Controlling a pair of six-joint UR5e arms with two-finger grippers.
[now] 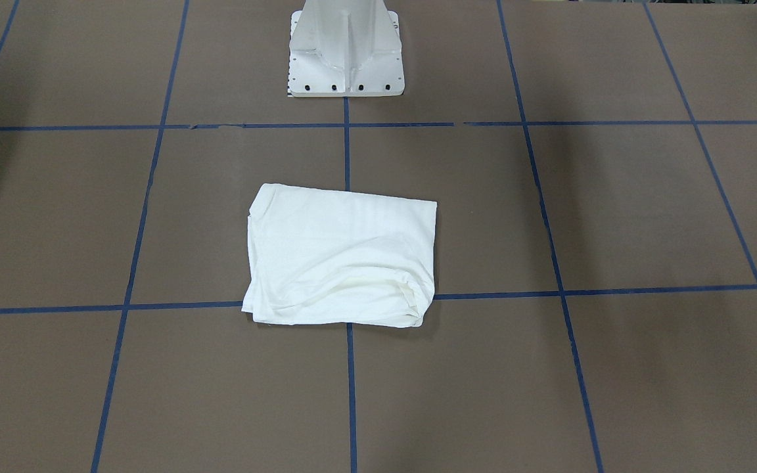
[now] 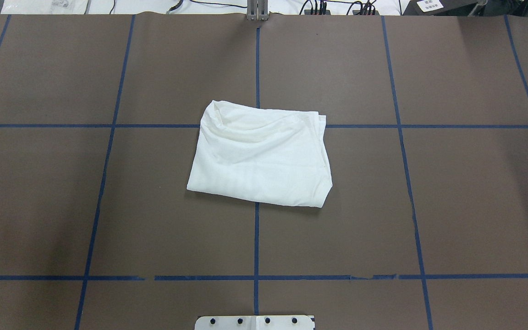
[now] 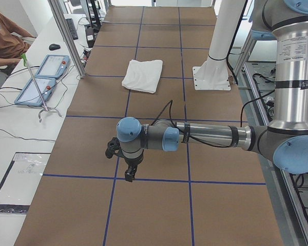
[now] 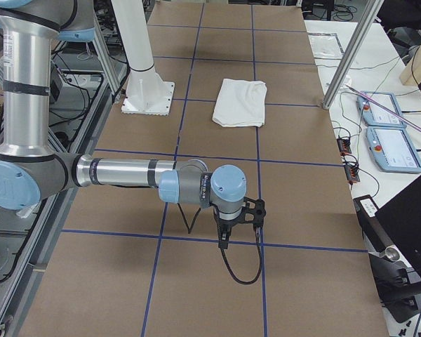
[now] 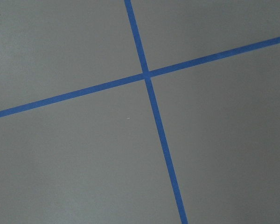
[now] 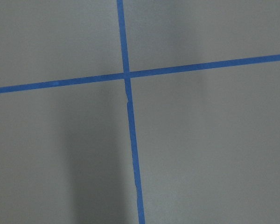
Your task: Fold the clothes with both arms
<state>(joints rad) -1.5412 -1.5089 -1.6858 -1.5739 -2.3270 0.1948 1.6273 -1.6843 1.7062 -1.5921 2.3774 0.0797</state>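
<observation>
The white T-shirt point(image 1: 342, 256) lies folded into a compact rectangle at the table's middle, with no print or collar showing. It also shows in the overhead view point(image 2: 259, 158), the left view point(image 3: 142, 75) and the right view point(image 4: 241, 102). My left gripper point(image 3: 127, 171) hangs over the table's left end, far from the shirt, pointing down. My right gripper point(image 4: 225, 237) hangs over the right end, also far from it. Both grippers show only in side views, and both are open. Both wrist views show only brown table and blue tape.
The white pedestal base point(image 1: 345, 59) stands behind the shirt on the robot's side. Blue tape lines point(image 2: 256, 238) grid the brown table. Aluminium posts point(image 3: 66, 36) and control tablets point(image 4: 386, 133) stand along the operators' edge. A person point(image 3: 5, 36) sits at the far corner.
</observation>
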